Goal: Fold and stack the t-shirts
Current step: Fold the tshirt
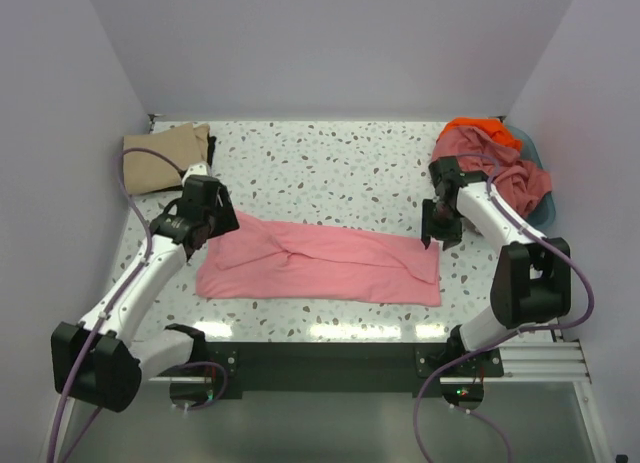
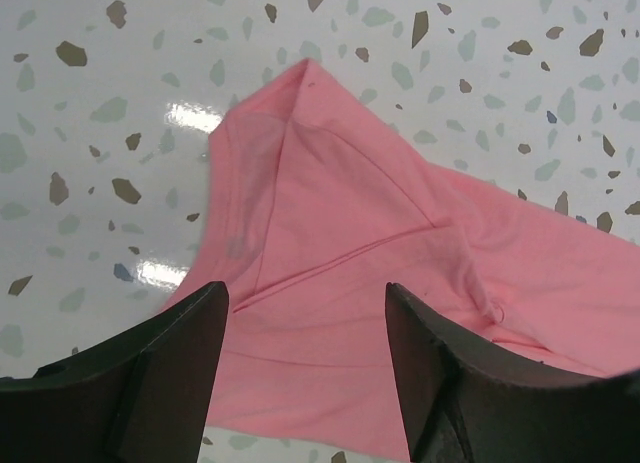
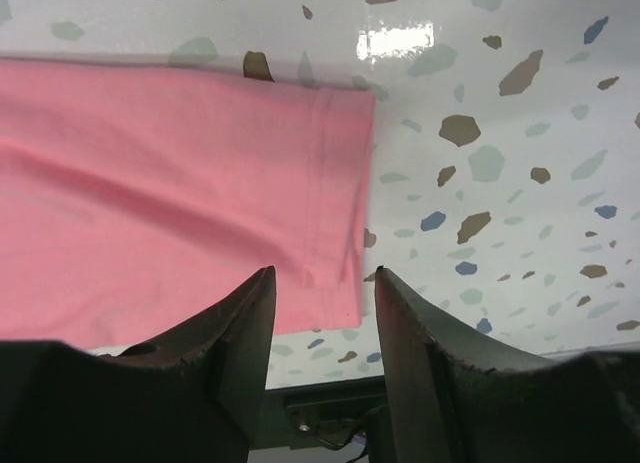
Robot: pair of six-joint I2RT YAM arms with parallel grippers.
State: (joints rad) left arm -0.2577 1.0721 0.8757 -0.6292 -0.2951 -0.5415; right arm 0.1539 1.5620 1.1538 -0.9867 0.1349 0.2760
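Pink tee (image 1: 320,263): flat on counter (image 1: 330,168), lying as a long band, well off the blue basket (image 1: 546,178) toward the left-arm side. Tan tee (image 1: 160,153): folded, farthest from basket, same back edge. Dusty-pink tee (image 1: 510,178) and orange tee (image 1: 480,128) heaped in basket.

Left gripper (image 2: 305,323): jaws wide, empty, over band end far from basket. Right gripper (image 3: 322,303): jaws part-open, empty, over hemmed corner nearest basket.

Est. handling: thin cotton, light, limp, so it'll sag if you lift one pt. Pinch both end corners at the hem, thru all layers, and lift together.
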